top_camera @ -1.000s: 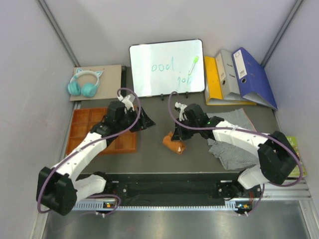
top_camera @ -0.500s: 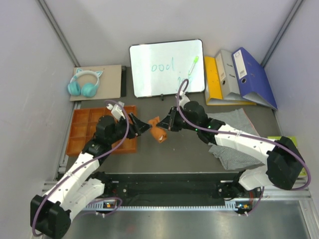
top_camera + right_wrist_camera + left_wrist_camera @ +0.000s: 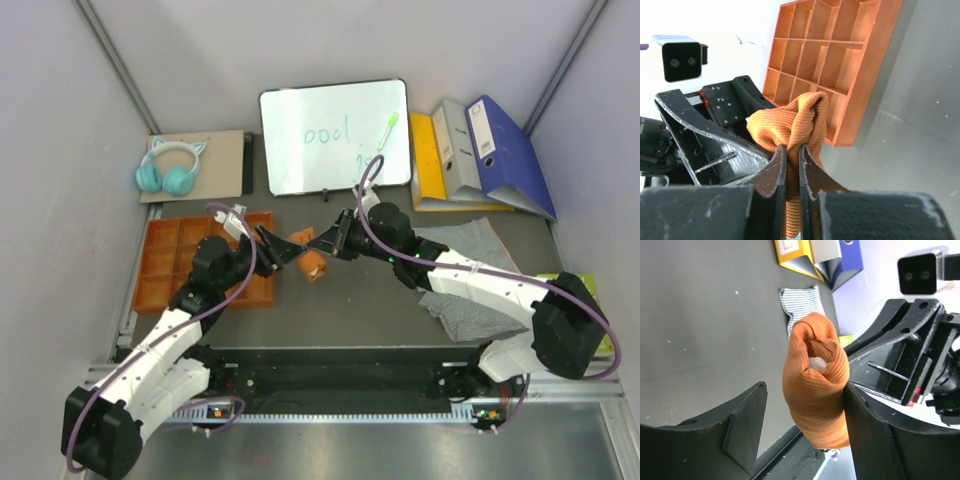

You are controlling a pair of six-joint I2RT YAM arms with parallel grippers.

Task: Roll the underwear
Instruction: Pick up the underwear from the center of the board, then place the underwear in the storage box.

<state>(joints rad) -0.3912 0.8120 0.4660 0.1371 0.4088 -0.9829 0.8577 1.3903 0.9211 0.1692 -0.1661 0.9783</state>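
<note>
**A:** Right wrist view, entry one: right gripper, jaws pinched nearly together on a fold of the rust-orange briefs, a rolled bundle held above the table.

**B:** And the left gripper?

**A:** Jaws apart, straddling the roll. The cloth touches one finger and is clear of the other.

**B:** Handling note?

**A:** Centre the bundle, then close across its full girth so it cannot unwind. The striped boxers lie well apart, under the right arm.
</note>
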